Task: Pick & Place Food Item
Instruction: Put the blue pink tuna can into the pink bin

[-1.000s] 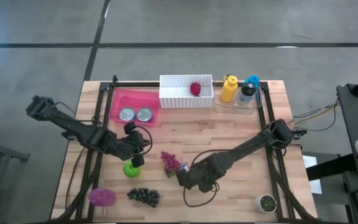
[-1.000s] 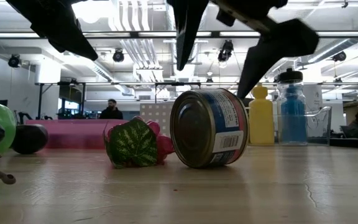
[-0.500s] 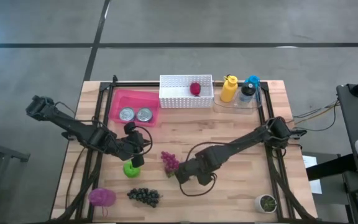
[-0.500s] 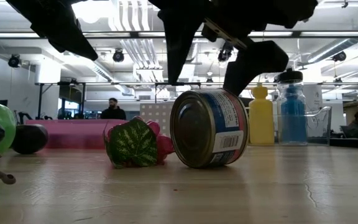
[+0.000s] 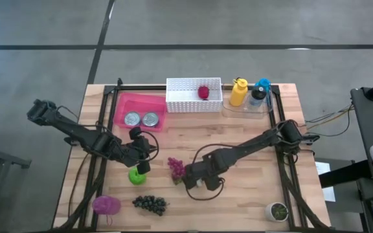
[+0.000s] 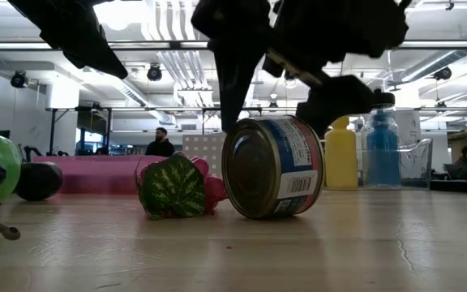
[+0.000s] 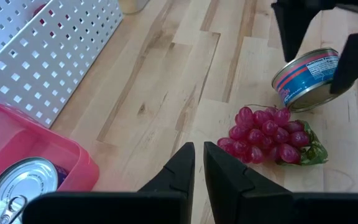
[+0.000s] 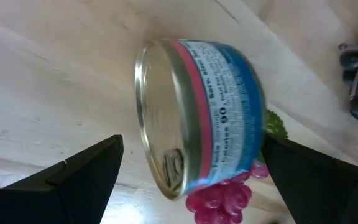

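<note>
Right gripper (image 8: 185, 168) straddles the tipped can (image 8: 197, 115) beside the red grapes (image 7: 267, 134), fingers spread wide to close on it; left gripper (image 7: 197, 163), pressed together, waits nearby.

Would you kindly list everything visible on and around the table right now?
Tin can: one, blue-and-red label, on its side mid-table.
Red grapes: one bunch, beside the can.
Dark grapes: one bunch, front.
Green fruit: one, under left arm.
Purple item: one, front left.
Pink bin: one, holding two cans.
White basket: one, holding a red item.
Bottles: yellow, blue, clear tray.
Left gripper: shut.
Right gripper: open, straddling the can.
</note>
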### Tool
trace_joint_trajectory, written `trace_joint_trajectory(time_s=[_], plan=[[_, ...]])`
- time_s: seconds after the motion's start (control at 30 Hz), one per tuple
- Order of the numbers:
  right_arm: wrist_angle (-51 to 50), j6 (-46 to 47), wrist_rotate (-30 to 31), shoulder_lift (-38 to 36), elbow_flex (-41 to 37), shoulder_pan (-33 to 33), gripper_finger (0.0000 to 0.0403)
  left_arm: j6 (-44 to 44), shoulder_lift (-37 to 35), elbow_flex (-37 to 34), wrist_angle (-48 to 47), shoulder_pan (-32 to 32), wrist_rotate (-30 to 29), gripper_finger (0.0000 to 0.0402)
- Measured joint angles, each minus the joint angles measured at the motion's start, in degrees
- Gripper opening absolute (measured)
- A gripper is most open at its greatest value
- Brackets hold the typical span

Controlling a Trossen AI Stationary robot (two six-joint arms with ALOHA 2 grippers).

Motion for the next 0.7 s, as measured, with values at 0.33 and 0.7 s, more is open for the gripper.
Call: trace_joint_trajectory(time_s=[0.33, 0.7], plan=[[6.82, -1.09, -0.04, 0.0, -4.58, -1.3, 0.038, 0.0, 0.0, 0.0, 0.0, 0.0, 0.0, 0.0039], [6.77, 0.49, -0.15, 0.0, -4.62, -1.3, 0.038, 0.0, 0.0, 0.0, 0.01, 0.0, 0.0, 0.0039]])
